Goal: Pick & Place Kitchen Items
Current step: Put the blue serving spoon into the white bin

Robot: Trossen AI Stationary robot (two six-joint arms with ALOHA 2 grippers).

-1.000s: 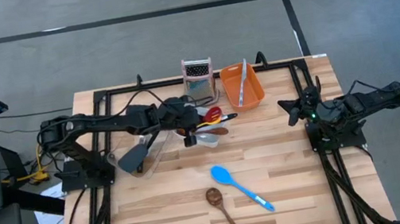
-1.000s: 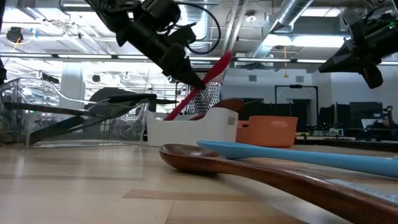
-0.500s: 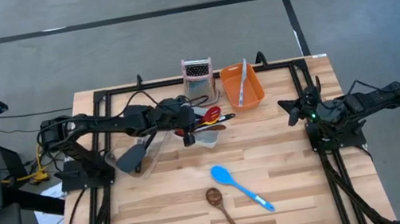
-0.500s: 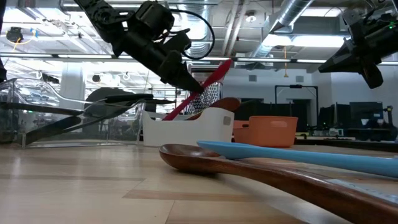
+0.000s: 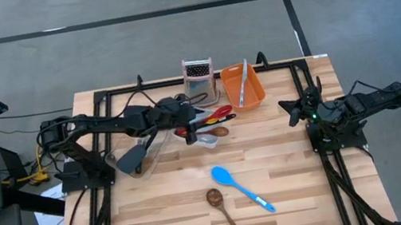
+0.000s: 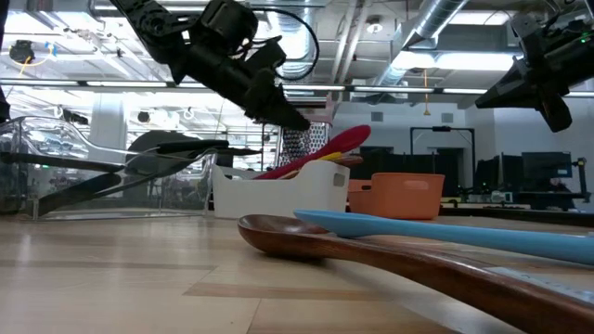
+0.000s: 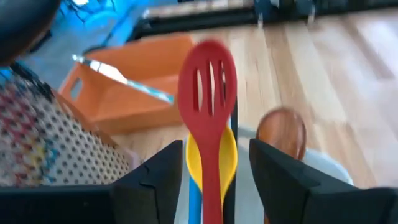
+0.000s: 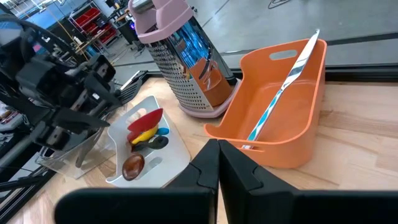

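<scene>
A red slotted turner lies slanted in the white tub, its head resting over the rim on the table's right side. Under it are a yellow tool and a wooden spoon. My left gripper hangs open just above the tub. Its fingers stand on either side of the turner's handle without touching it. A blue spoon and a wooden spoon lie flat on the table toward the near edge. My right gripper waits shut at the right side.
An orange tub holding a slim blue-and-white tool stands at the far side. The steel grater with a pink top is to its left. A clear tub with black spatulas lies left of the white tub. Bare wood spreads across the near half.
My left gripper has opened and let go of the red turner. The turner, held steeply slanted a second ago, has tipped down. It now lies low in the white tub with its head over the right rim.
</scene>
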